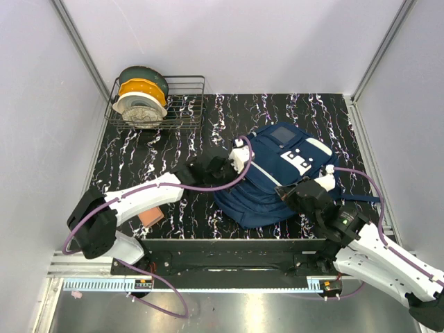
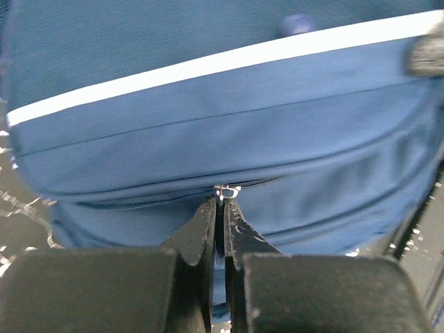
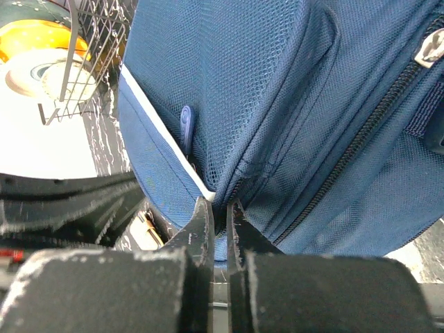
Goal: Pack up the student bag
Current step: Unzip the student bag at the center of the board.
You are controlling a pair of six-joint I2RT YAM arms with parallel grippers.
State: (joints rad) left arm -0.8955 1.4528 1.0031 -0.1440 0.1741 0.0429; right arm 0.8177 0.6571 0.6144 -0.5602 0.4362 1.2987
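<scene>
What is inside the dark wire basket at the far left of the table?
The dark wire basket holds four round dishes leaning together: a dark green one, an orange one, a white one and a speckled beige one. Whatever lies behind or under them is covered.

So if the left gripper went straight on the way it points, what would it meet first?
The backpack. The left gripper, jaws shut, sits right at a small metal zip pull on the bag's side, with blue fabric directly behind.

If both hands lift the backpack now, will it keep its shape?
Probably not: the backpack is soft cloth, creasing near the left hand. It looks bulky, so the thin pinch of the right hand may slip.
</scene>
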